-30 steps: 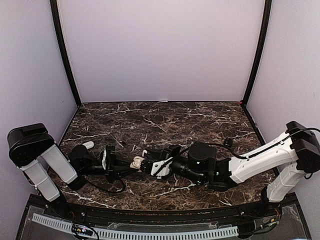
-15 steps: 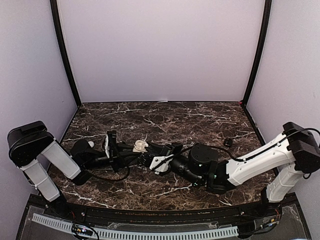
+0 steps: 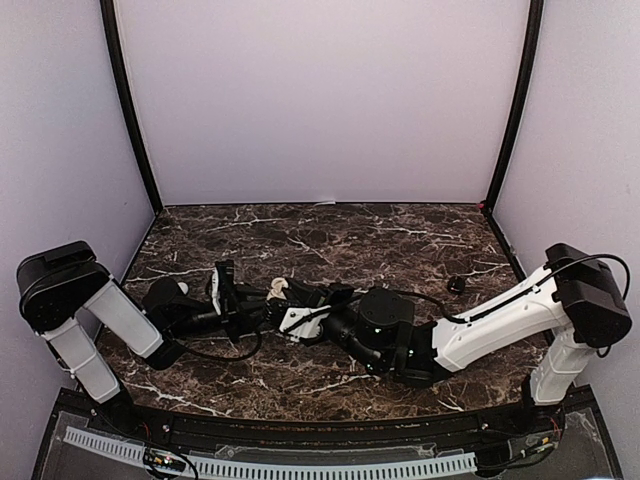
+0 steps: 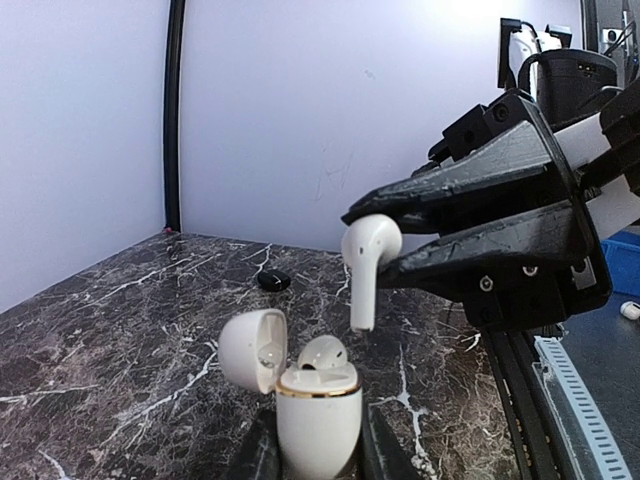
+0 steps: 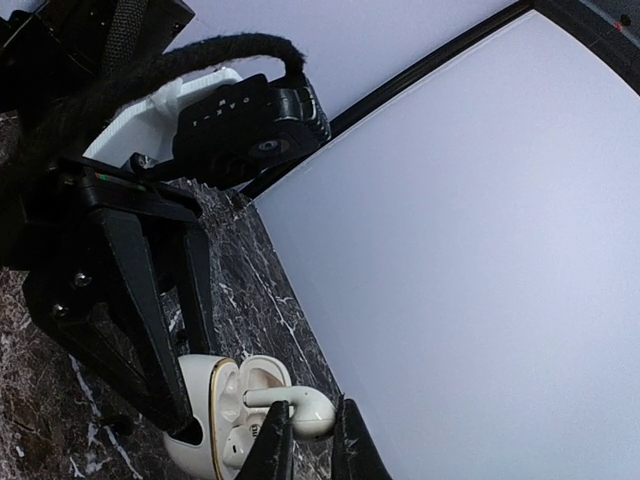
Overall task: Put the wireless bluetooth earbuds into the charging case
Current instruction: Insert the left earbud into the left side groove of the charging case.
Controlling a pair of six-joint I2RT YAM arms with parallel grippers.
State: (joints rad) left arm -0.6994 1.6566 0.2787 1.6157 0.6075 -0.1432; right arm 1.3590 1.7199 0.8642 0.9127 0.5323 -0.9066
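Overhead; wrist closeups seemingly sharing case (image 4: 318, 410)

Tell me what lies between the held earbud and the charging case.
Nothing: the left wrist view shows a bare gap between the earbud and the open charging case.

One earbud (image 4: 323, 352) sits in the case (image 4: 318, 410); a second earbud (image 4: 365, 255) hangs just above the case. A small object (image 3: 456, 284) lies on the table (image 3: 330, 230), well right of the case.
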